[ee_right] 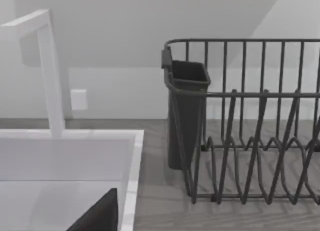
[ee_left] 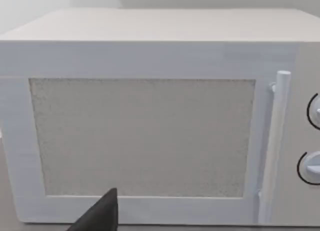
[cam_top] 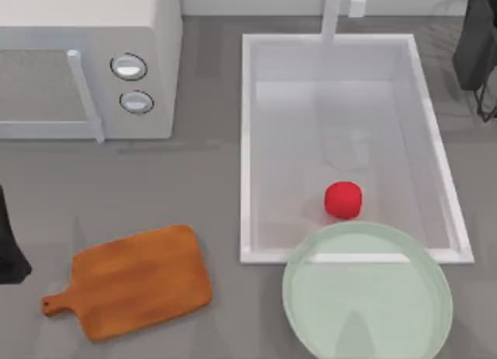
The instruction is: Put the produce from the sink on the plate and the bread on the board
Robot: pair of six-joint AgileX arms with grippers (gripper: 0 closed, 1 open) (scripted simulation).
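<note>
Top view shows the red produce (cam_top: 342,200) lying in the sink (cam_top: 250,141), near its front wall, just behind the pale green plate (cam_top: 311,328), whose far rim overlaps the sink's front edge. Plate and wooden board (cam_top: 132,281) are both bare, so I judge that nothing of the task is done yet: the produce must go on the plate and the bread on the board. I cannot find the bread; perhaps it is inside the closed microwave (cam_top: 85,56). Both arms wait at the edges, the left arm (cam_top: 9,246) and the right arm (cam_top: 477,48); how far each tool is open I cannot tell. On the grey counter (cam_top: 116,188), right of the sink, stands a dark dish rack (ee_right: 250,126) before a white wall.
</note>
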